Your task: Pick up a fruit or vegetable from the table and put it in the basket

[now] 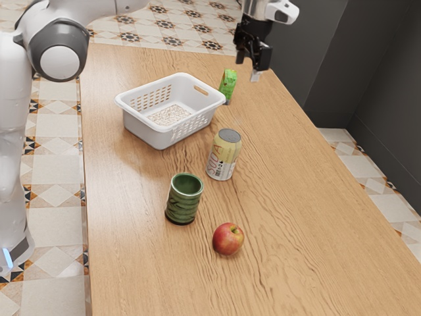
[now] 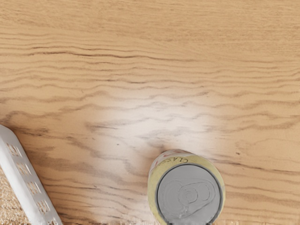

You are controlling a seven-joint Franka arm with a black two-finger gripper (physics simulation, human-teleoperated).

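Observation:
High over the table, my gripper (image 1: pixel 248 70) stands open with nothing between its fingers, toward the top of the exterior view. A red apple (image 1: pixel 228 239) rests on the wood, well away from the gripper, in front of the green cup. The white basket (image 1: pixel 141 130) stands on the table in the exterior view's upper left, its visible floor beige and grainy. Part of the basket's rim (image 2: pixel 18 174) also appears in the wrist view.
A yellow soda can (image 1: pixel 224 155) stands between basket and apple; its grey top (image 2: pixel 189 194) is in the wrist view. Near the can is a green ribbed cup (image 1: pixel 183 199). A small green carton (image 1: pixel 227 85) stands beside the basket. The wooden table (image 1: pixel 316 230) extends around them.

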